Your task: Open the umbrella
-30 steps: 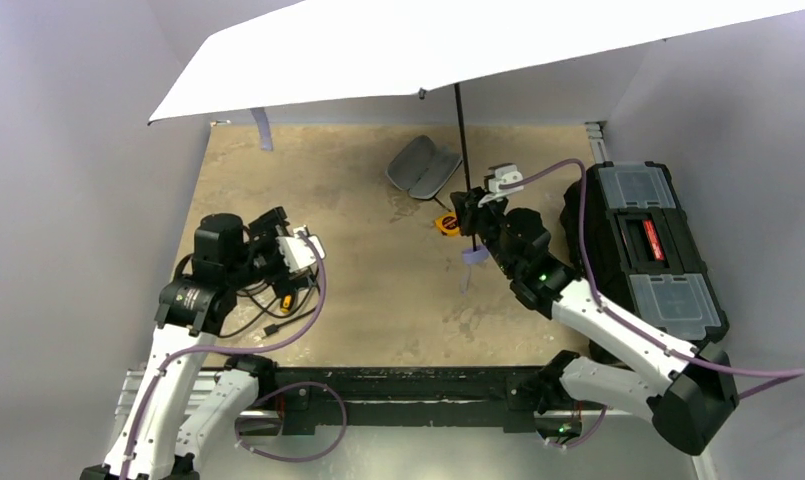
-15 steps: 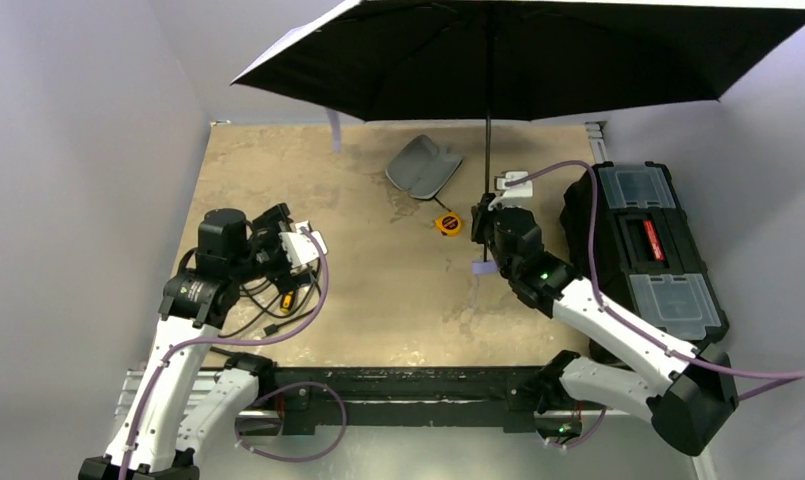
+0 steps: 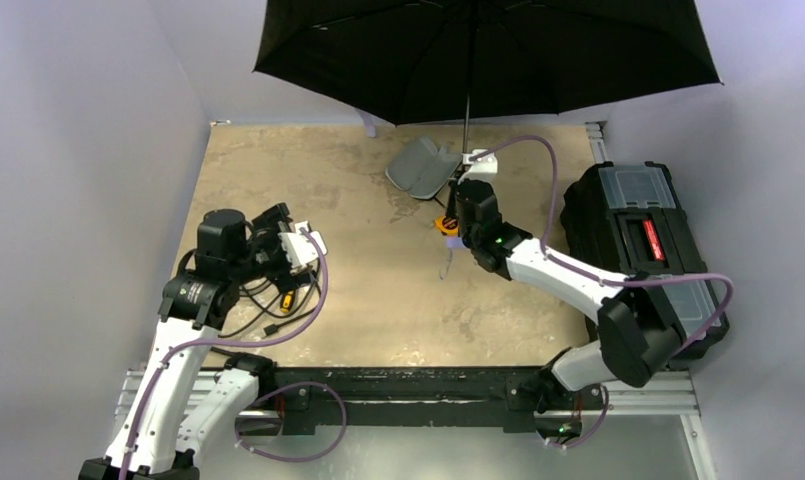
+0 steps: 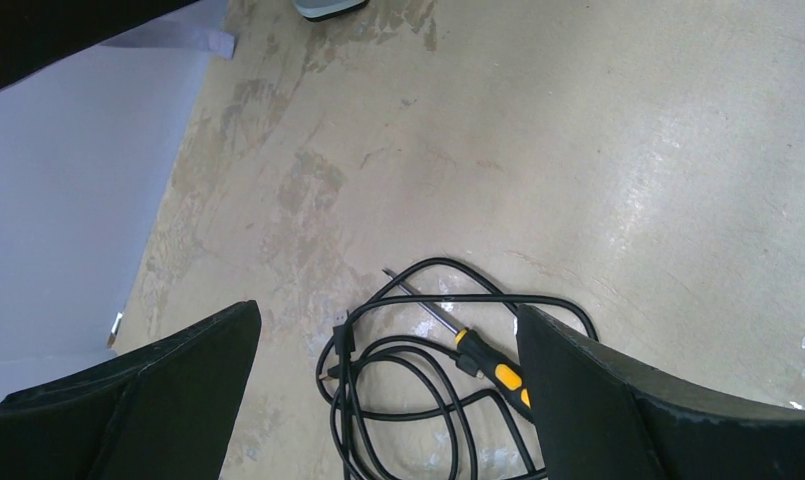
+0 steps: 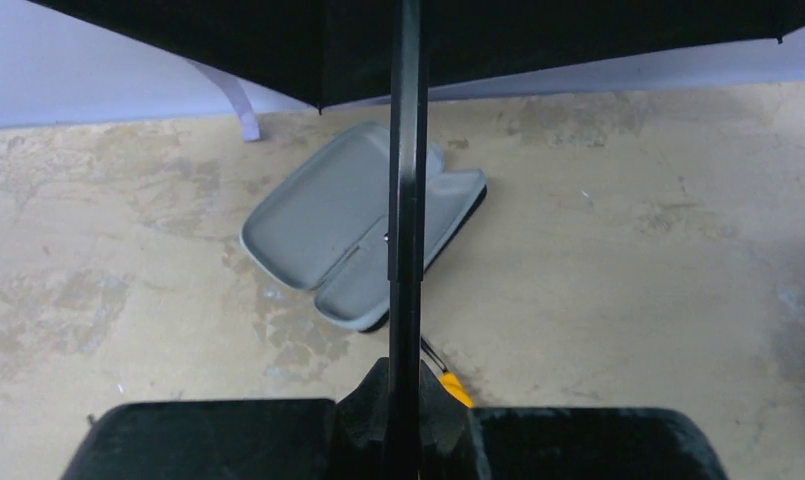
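Umbrella (image 3: 488,50), shaft (image 5: 406,200) clamped in the right gripper (image 5: 405,400), has swung leftward; left gripper (image 4: 388,395) stays wide apart.

Umbrella (image 3: 488,50) above case (image 3: 418,165); toolbox (image 3: 643,240) rt, cable (image 4: 340,375) left.

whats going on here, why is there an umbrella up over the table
The right tool is shut on the thin black shaft of the umbrella, holding its open canopy up over the far part of the table. The left tool hangs open and empty above a coiled black cable and a screwdriver.
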Robot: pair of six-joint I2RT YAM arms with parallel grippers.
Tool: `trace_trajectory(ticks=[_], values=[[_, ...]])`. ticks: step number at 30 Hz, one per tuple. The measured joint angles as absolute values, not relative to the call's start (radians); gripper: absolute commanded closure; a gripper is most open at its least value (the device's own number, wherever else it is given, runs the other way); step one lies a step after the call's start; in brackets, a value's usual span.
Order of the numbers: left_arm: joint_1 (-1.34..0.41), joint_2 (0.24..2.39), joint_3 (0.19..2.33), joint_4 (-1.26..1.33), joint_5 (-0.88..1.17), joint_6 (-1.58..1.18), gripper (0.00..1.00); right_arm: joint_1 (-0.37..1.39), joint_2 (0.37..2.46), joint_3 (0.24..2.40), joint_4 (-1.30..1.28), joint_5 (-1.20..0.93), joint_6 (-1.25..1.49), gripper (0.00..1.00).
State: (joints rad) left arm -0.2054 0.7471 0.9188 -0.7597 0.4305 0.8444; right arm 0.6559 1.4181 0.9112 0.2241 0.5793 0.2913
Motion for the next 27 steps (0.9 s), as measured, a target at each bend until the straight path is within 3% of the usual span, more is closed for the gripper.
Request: trace_trajectory(ticks=[7, 8, 12, 15, 27], values=[[-0.205, 0.691, 0.888, -0.748, 0.426, 0.844, 0.0, 0.656, 1.501, 0.935, 0.32, 0.572, 0.29, 0.99], [-0.205, 0.685, 0.882, -0.748, 0.424, 0.844, 0.0, 0.656, 1.51, 0.935, 0.333, 0.565, 0.29, 0.94], [-0.205, 0.667, 0.869, -0.749, 0.422, 0.844, 0.0, 0.656, 1.524, 0.929, 0.364, 0.523, 0.316, 0.27], [-0.205, 0.655, 0.865, -0.75, 0.419, 0.845, 0.0, 0.661, 1.489, 0.894, 0.347, 0.459, 0.327, 0.04], [-0.205, 0.646, 0.821, -0.791, 0.446, 0.835, 0.0, 0.667, 1.082, 0.579, 0.244, 0.22, 0.191, 0.01]])
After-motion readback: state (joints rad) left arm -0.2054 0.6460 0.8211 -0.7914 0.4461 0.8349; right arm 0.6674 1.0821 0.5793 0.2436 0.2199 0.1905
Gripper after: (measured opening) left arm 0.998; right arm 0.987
